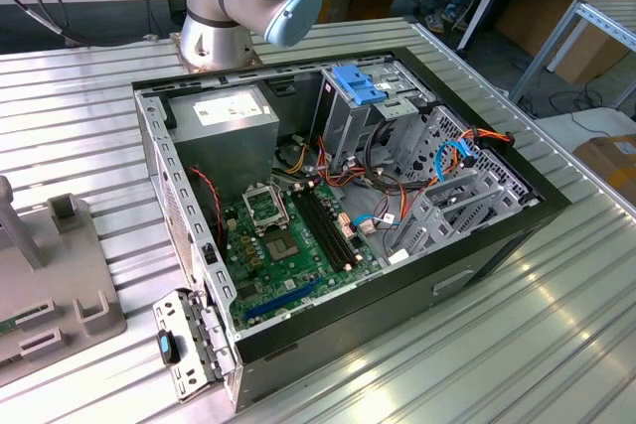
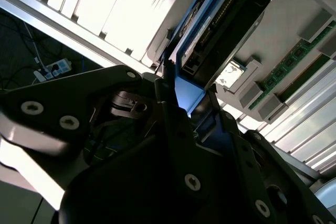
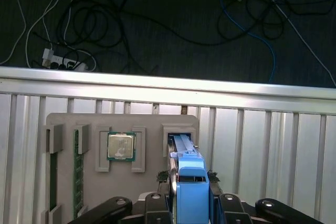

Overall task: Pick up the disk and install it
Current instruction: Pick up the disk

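Claw [image 3: 191, 178]: narrowed onto the disk [image 3: 192, 198], fingers flanking its blue rails, seemingly clamped. Disk stands on edge in a slot of the grey holder [image 3: 68, 124] on the bench [image 3: 262, 145]. First wrist view adds a processor chip [image 3: 121, 146]. Exterior view adds the open computer case [image 1: 477, 265].

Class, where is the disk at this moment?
In the first wrist view the disk stands on edge at the end slot of the grey holder tray, next to the slot holding the processor chip.
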{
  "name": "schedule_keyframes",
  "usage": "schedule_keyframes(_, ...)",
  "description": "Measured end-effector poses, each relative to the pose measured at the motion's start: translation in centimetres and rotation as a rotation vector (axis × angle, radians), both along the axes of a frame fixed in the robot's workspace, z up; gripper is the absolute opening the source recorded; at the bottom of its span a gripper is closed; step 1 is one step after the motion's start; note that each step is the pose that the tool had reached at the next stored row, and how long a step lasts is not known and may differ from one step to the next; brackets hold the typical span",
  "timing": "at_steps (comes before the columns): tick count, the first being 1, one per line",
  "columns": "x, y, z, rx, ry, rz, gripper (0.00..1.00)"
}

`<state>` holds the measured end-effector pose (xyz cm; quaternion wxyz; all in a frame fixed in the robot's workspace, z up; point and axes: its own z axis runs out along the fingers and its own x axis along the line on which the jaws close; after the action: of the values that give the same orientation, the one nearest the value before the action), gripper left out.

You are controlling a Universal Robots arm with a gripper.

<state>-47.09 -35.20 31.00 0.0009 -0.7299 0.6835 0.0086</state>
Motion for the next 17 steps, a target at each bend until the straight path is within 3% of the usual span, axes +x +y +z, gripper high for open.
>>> schedule_keyframes(17,0.0,-0.01,0.36,0.0,-0.0001,0.0,0.36)
